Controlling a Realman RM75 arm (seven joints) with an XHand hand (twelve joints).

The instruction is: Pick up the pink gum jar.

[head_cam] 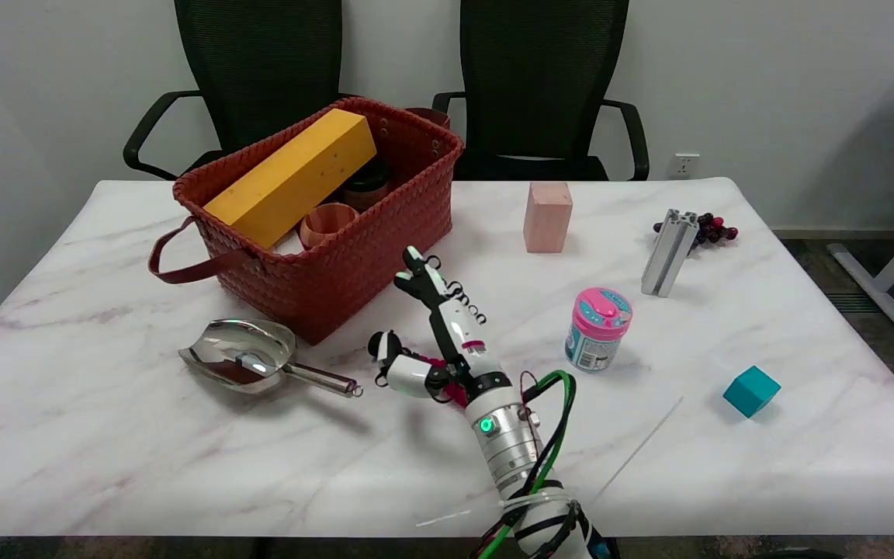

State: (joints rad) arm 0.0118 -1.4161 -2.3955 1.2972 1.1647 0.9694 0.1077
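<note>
The pink gum jar (598, 329) stands upright right of the table's middle, with a pink lid and a blue-and-white label. My right hand (433, 334) hovers to its left, about a hand's width away and not touching it. Its fingers are stretched out toward the basket and the thumb is spread to the left. Nothing is held in the hand. The arm comes in from the lower edge, with green and black cables along the wrist.
A red woven basket (385, 225) with a yellow block (292, 177) and wooden cups stands behind the hand. A metal scoop (249, 360) lies left. A pink wooden block (547, 217), an aluminium profile (670, 252), grapes (715, 228) and a teal cube (751, 390) sit around the jar.
</note>
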